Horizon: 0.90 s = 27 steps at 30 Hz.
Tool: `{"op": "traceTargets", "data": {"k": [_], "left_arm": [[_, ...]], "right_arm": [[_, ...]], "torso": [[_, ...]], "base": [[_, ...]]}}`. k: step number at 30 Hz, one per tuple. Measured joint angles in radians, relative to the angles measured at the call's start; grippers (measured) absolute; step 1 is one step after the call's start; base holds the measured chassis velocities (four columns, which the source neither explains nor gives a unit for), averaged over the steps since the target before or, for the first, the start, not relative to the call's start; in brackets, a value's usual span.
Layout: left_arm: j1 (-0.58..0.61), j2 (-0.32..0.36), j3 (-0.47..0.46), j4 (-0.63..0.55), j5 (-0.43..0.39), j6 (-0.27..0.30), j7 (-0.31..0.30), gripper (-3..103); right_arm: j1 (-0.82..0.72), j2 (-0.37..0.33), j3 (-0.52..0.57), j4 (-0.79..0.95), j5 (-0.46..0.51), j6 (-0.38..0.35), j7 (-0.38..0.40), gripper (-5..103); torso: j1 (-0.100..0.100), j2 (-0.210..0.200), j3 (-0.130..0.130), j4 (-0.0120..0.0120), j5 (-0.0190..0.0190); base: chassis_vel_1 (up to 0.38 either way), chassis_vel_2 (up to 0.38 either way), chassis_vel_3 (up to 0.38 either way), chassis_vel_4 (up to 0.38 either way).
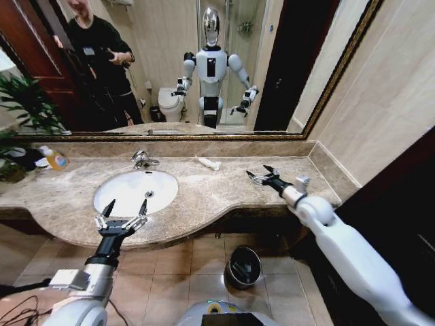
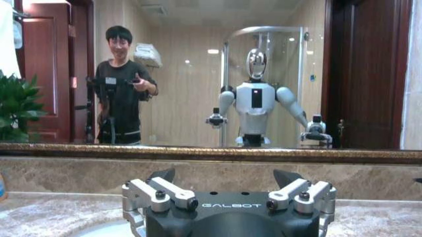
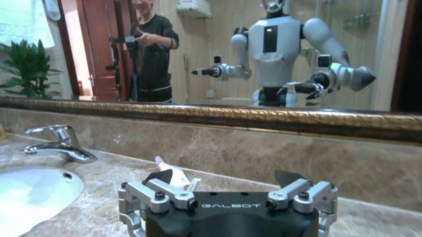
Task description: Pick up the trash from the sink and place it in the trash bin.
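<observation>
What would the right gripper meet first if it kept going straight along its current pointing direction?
Probably the white tube lying on the marble counter: the open right gripper points toward it, with bare counter between. Depth is uncertain.

A beige-brown marble surface (image 1: 224, 187) runs along the wall, with a low marble backsplash (image 1: 204, 148) behind it. Above hangs a wide mirror (image 1: 156, 68) in a gilt frame (image 1: 170, 137). The mirror reflects beige walls, a dark red wooden door (image 1: 37, 58), a white toilet (image 1: 171, 103) and a glass shower enclosure (image 2: 264, 74). A green plant (image 1: 27, 102) stands at the far left end. The right wall (image 1: 380, 88) is clad in large beige tiles. The floor (image 1: 177, 272) is laid with brownish tiles, and ceiling lights glint in the reflection
</observation>
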Motion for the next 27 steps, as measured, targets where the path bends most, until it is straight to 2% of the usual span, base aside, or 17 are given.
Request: {"op": "traceTargets", "data": {"k": [2, 5, 11, 15, 21, 27], "left_arm": [[0.000, 0.000, 0.000, 0.000, 0.000, 0.000, 0.000, 100], [0.000, 0.000, 0.000, 0.000, 0.000, 0.000, 0.000, 100], [0.000, 0.000, 0.000, 0.000, 0.000, 0.000, 0.000, 100], [0.000, 0.000, 0.000, 0.000, 0.000, 0.000, 0.000, 100], [0.000, 0.000, 0.000, 0.000, 0.000, 0.000, 0.000, 100], [0.000, 0.000, 0.000, 0.000, 0.000, 0.000, 0.000, 100]], "right_arm": [[0.032, 0.002, -0.030, -0.018, 0.000, -0.004, 0.007, 100], [0.150, 0.023, -0.141, -0.090, -0.001, -0.010, 0.036, 100], [0.202, 0.045, -0.191, -0.120, 0.012, -0.026, 0.032, 100], [0.241, 0.056, -0.249, -0.144, 0.034, -0.033, 0.001, 100], [0.295, 0.119, -0.338, -0.203, 0.039, -0.014, -0.031, 100], [0.356, 0.200, -0.412, -0.262, 0.020, -0.021, 0.001, 100]], "torso": [[0.000, 0.000, 0.000, -0.0001, 0.0005], [0.000, 0.000, 0.000, 0.0000, 0.0004], [0.000, 0.000, 0.000, -0.0001, 0.0004], [0.000, 0.000, 0.000, -0.0002, 0.0004], [0.000, 0.000, 0.000, 0.0000, 0.0005], [0.000, 0.000, 0.000, -0.0001, 0.0002]], "base": [[0.000, 0.000, 0.000, 0.000], [0.000, 0.000, 0.000, 0.000], [0.000, 0.000, 0.000, 0.000], [0.000, 0.000, 0.000, 0.000], [0.000, 0.000, 0.000, 0.000], [0.000, 0.000, 0.000, 0.000]]}}
